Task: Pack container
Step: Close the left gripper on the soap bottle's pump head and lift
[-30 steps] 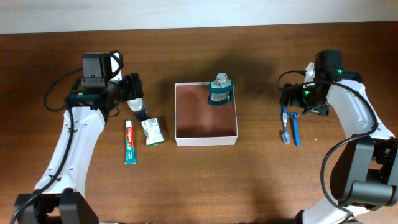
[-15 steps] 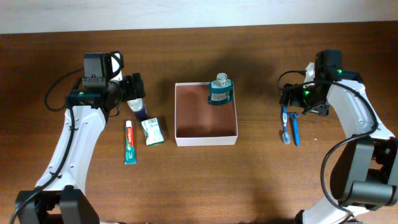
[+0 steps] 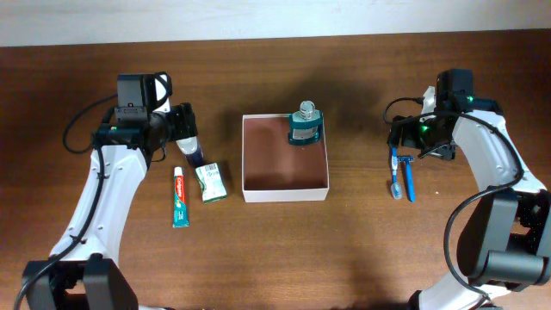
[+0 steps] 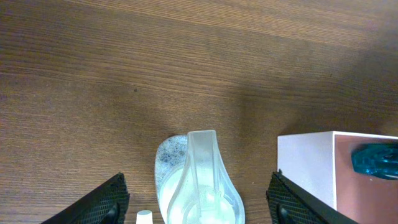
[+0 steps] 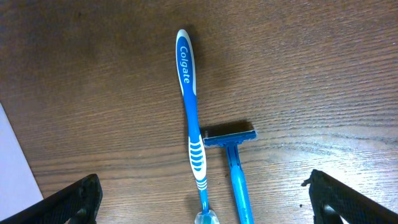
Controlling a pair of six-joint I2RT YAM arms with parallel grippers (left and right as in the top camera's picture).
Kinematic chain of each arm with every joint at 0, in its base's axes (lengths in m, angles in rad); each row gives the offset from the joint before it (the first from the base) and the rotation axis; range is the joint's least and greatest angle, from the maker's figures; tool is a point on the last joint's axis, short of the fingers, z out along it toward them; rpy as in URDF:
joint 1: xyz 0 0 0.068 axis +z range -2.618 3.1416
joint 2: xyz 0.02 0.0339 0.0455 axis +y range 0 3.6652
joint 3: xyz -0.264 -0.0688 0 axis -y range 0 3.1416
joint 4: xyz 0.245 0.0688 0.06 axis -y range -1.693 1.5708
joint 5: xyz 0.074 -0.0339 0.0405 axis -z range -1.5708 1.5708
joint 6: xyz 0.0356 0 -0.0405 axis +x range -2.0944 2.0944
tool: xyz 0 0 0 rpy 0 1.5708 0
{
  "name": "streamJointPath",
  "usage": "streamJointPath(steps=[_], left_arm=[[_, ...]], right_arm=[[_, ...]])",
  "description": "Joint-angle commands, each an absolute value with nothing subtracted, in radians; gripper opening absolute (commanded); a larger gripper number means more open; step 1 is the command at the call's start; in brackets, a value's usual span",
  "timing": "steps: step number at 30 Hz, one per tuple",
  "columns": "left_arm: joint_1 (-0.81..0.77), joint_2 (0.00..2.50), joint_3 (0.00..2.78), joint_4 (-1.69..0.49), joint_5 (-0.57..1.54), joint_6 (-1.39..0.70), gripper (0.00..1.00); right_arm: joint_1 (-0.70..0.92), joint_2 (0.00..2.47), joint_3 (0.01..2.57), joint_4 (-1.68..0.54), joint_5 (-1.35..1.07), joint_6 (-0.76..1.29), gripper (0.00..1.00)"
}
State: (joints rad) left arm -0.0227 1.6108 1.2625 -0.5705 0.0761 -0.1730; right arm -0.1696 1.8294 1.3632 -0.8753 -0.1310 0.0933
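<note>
container (image 3: 275, 159): table centre, between the arms; teal mouthwash bottle (image 3: 305, 126) in its far right corner, rest of the floor bare.
left gripper (image 4: 198, 200): jaws open, straddling the clear-capped bottle (image 4: 199, 165), gap on each side.
step: centre on the bottle's body, close squarely, lift clear of the white wall.
right gripper (image 5: 205, 199): jaws wide, empty, above toothbrush (image 5: 192, 118) and razor (image 5: 231, 140).
views: only overhead shows toothpaste tube's body and packet (image 3: 210, 182); only left wrist shows the finger gaps.
</note>
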Motion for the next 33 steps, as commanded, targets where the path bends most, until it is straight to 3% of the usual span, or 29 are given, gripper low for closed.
streamJointPath(steps=[1,12,26,30,33], left_arm=[[-0.034,1.624,1.278,-0.577,0.037,-0.163,0.7],[-0.135,1.624,1.278,-0.576,-0.157,-0.163,0.69],[-0.135,1.677,1.278,-0.571,-0.159,-0.163,0.68],[-0.135,1.677,1.279,-0.558,-0.159,-0.163,0.5],[-0.135,1.677,1.279,-0.548,-0.166,-0.163,0.47]], right_arm=[[-0.171,1.807,1.374,-0.875,-0.126,0.085,0.99],[-0.171,1.807,1.374,-0.875,-0.126,0.085,0.99],[-0.171,1.807,1.374,-0.875,-0.126,0.085,0.99],[-0.171,1.807,1.374,-0.875,-0.126,0.085,0.99],[-0.171,1.807,1.374,-0.875,-0.126,0.085,0.98]])
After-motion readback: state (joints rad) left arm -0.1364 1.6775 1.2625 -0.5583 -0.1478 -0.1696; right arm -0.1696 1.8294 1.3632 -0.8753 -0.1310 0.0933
